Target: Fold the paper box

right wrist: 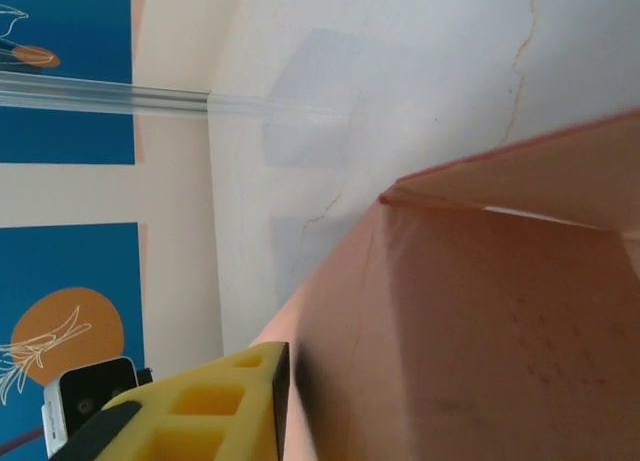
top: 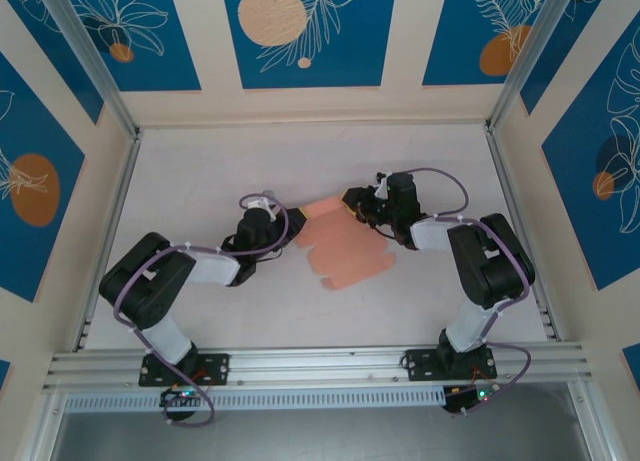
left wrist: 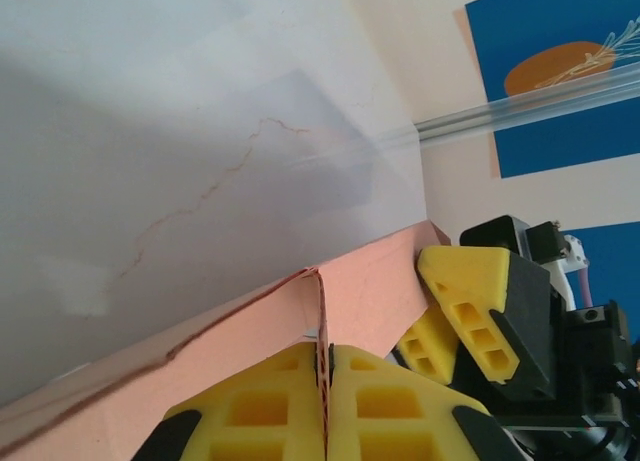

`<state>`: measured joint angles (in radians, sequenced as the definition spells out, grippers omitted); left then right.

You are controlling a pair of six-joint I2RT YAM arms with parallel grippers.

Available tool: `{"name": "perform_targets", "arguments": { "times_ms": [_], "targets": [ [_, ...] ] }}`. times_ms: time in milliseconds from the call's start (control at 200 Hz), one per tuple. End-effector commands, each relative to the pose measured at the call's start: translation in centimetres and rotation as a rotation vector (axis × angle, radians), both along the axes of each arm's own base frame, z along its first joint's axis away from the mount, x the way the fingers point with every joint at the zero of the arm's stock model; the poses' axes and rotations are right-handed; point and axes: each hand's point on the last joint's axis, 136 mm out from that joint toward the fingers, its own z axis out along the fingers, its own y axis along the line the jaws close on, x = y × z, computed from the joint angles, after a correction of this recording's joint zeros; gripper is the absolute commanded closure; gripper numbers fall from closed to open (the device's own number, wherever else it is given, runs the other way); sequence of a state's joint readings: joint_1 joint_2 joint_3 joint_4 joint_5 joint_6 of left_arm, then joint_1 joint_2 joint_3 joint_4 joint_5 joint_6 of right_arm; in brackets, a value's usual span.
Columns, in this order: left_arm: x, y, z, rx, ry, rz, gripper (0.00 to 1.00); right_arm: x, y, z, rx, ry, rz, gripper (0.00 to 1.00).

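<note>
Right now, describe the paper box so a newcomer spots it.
Find the white table between blue-panelled walls. Near its middle lies the paper box: a salmon-pink sheet with tabbed edges. Nothing else there is pink; one edge is pinched in the yellow jaws of the left gripper.

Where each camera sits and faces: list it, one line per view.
Top external: fixed above and behind the bases, looking down on the table; both arms show, left gripper and right gripper at the paper box.
Left wrist: on the left arm, looking along the left gripper, pinched on the paper box; right gripper beyond.
Right wrist: on the right arm, looking past its yellow finger at the paper box.
Shared: all three see the paper box.
</note>
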<state>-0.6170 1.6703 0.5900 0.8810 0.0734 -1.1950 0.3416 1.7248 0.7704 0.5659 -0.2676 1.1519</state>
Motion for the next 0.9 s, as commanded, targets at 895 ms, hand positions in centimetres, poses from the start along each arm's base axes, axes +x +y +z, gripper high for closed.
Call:
{"name": "perform_targets", "arguments": {
  "times_ms": [895],
  "targets": [
    [1.7, 1.7, 1.2, 0.082, -0.196, -0.058, 1.00, -3.9, -13.9, 6.6, -0.339, -0.007, -0.043, 0.58]
  ]
}}
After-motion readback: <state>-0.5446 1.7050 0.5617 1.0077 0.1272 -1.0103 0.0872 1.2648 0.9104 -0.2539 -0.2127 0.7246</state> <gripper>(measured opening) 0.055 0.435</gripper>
